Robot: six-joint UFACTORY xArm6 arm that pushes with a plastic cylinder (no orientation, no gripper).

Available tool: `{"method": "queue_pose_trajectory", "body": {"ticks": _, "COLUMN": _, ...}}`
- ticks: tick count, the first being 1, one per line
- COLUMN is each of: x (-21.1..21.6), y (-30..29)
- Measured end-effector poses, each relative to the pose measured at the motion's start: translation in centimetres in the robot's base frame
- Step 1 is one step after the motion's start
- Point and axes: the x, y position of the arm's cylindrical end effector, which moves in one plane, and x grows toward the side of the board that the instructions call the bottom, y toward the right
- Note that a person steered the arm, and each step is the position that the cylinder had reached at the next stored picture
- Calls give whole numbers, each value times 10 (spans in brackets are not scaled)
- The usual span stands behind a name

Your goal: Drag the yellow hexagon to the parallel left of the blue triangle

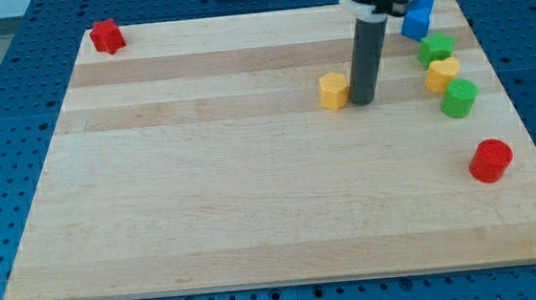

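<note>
My tip [363, 101] is down on the wooden counter [253, 199], planted just at the view's right of the yellow hexagon [334, 91], and it looks to be touching that block's side, or so near that no gap shows. There is no pincer on this arm, only the straight dark rod, so nothing stands apart or together.

The yellow hexagon sits a little right of the counter's middle, in the upper half. Up by the top right corner is the blue triangle [418, 15], though the rod's grey collar covers part of it, so its shape is hard to read; it may be more than one blue piece. The hexagon lies lower than it and to its left, well apart.

Down the right edge runs a small cluster: a green block [435, 48], then a yellow heart [442, 73] just below it, then a second green block [459, 99] touching or nearly touching the heart. Lower still, alone, a red cylinder [490, 160]. Far off at the top left corner sits another red block [106, 36].
</note>
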Motion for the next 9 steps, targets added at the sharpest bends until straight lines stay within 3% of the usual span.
{"method": "queue_pose_trajectory", "body": {"ticks": 1, "x": 7, "y": -4}}
{"method": "queue_pose_trajectory", "body": {"ticks": 2, "x": -16, "y": -16}}
{"method": "queue_pose_trajectory", "body": {"ticks": 7, "x": -56, "y": -139}}
{"method": "queue_pose_trajectory", "body": {"ticks": 9, "x": -96, "y": -140}}
